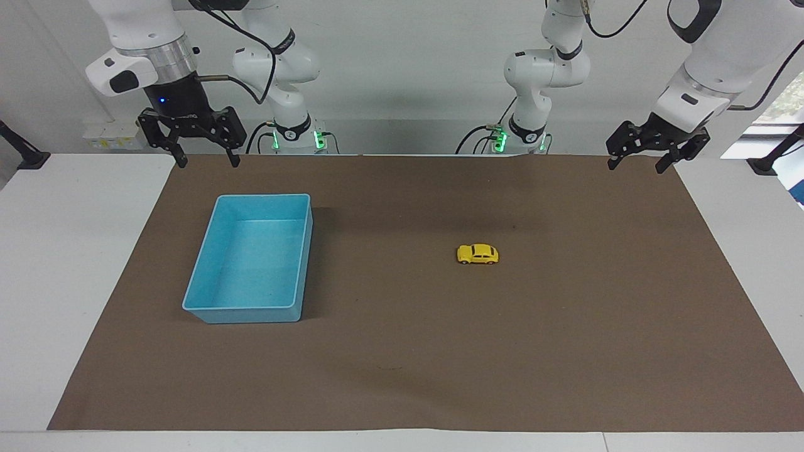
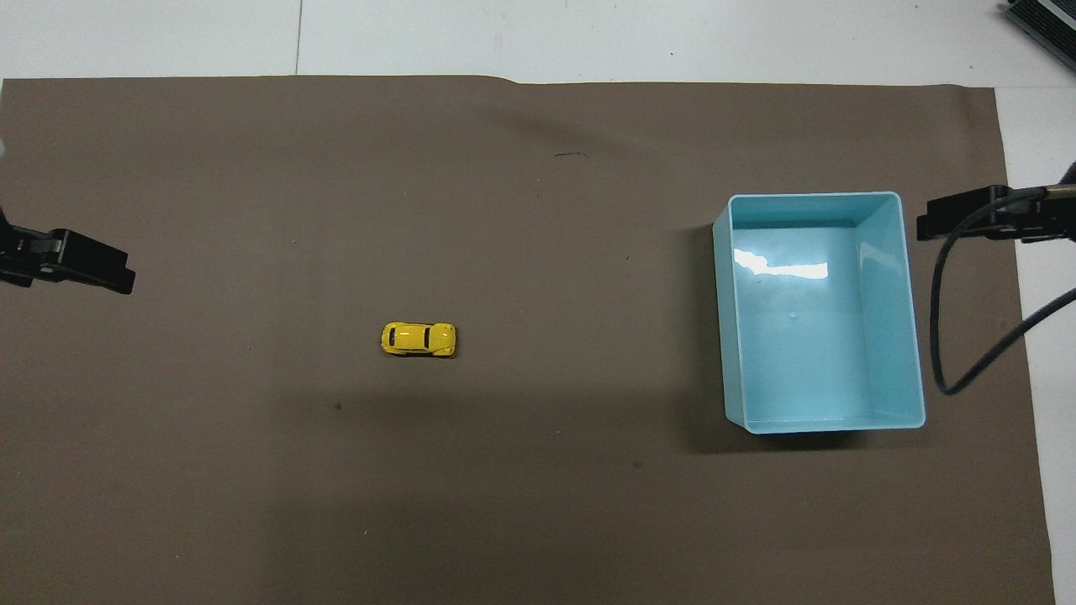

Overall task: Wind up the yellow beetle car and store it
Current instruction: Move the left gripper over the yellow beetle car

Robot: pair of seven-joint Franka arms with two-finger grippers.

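The right gripper [image 1: 204,160] hangs with its fingers spread apart and nothing between them, over the brown paper mat [image 1: 402,351] at its right edge. Just left of it sits the empty light blue rectangular plastic bin [image 1: 213,307]. The tiny bright yellow beetle car [image 1: 477,253] stands on its wheels mid-mat, well apart from both grippers. The left gripper [image 1: 635,164] is likewise spread and empty above the mat's left edge.

One yellow beetle car [image 1: 477,253], one light blue bin [image 1: 207,300] — one brown mat [image 1: 502,364]
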